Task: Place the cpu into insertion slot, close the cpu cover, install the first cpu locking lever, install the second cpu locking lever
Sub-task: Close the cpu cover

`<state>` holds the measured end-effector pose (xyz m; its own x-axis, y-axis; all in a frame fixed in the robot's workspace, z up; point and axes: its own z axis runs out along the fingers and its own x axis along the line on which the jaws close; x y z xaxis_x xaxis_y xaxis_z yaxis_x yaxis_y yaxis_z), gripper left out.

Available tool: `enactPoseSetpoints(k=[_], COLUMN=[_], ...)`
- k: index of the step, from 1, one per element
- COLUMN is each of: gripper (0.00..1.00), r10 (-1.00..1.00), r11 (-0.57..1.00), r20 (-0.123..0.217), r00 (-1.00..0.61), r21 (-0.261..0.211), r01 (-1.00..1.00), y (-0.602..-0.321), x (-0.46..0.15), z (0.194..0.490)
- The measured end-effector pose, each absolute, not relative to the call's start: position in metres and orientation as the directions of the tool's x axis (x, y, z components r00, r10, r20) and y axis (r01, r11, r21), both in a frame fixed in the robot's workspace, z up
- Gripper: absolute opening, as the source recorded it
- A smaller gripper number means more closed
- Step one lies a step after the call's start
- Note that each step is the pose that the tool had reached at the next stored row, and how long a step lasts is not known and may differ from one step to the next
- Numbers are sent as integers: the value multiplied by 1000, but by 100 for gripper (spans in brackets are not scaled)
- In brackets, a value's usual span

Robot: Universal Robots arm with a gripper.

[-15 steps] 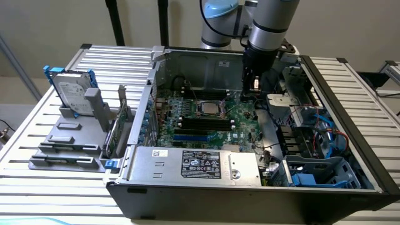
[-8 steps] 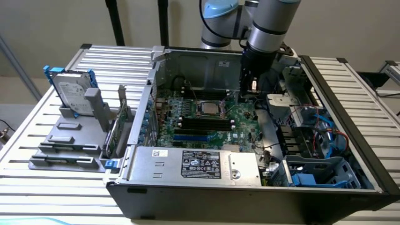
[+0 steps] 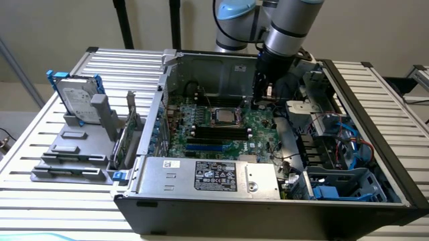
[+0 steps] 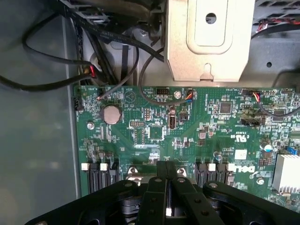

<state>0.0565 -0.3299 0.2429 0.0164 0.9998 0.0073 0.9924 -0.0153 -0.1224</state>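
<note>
One grey-and-blue robot arm [image 3: 288,25] hangs into one open black tower computer case [image 3: 268,216], which lies on a slatted metal table [image 3: 60,201]. One black gripper [image 3: 263,102] sits low over the green circuit board [image 3: 258,125]. In the wrist view its two black fingers [image 4: 161,178] are pressed together. One small square silver-topped cpu [image 3: 224,116] lies within the one silver-rimmed insertion slot [image 3: 225,124], near the gripper and to the exterior view's left of it. Whether the cpu cover is up or down, cannot tell. One round silver coin cell [image 4: 111,114] is on the board. One silver hard drive [image 3: 75,100] stands upright in one grey rack [image 3: 67,155], outside the case
</note>
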Motion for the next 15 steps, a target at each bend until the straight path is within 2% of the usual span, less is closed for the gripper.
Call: enactPoseSetpoints(k=[15], gripper=[11], r10=[1000], r11=[5], r20=[13], r00=[-2], r21=[-203], r01=[979], y=[-331], x=[41], z=[242])
